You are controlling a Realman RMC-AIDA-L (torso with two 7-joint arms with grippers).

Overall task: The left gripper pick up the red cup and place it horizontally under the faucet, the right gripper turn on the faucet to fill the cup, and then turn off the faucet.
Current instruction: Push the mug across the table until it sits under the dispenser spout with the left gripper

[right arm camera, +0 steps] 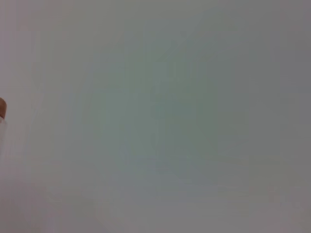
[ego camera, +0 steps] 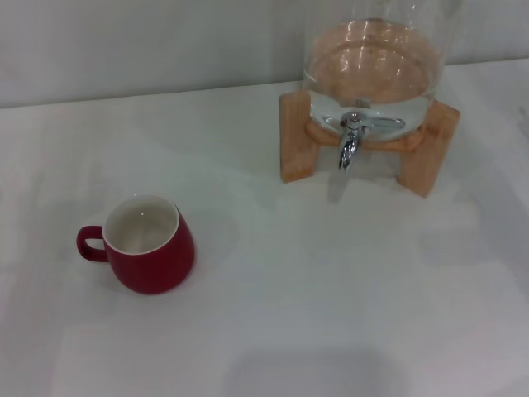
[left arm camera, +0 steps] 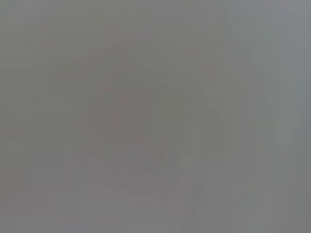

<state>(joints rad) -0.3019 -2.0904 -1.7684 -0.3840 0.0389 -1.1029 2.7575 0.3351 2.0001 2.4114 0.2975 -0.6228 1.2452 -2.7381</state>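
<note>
The red cup [ego camera: 147, 245] stands upright on the white table at the left of the head view, white inside showing, its loop handle pointing left. The chrome faucet [ego camera: 352, 141] points its spout down from a clear glass jar [ego camera: 372, 58] on a wooden stand [ego camera: 296, 136] at the back right, with its lever out to the right. The cup sits well to the left of and nearer than the faucet. Neither the left gripper nor the right gripper shows in any view. Both wrist views hold mostly a plain pale surface.
The white table [ego camera: 331, 298] spreads around the cup and the stand. A pale wall runs along the back. A small brown patch [right arm camera: 2, 108] shows at one edge of the right wrist view.
</note>
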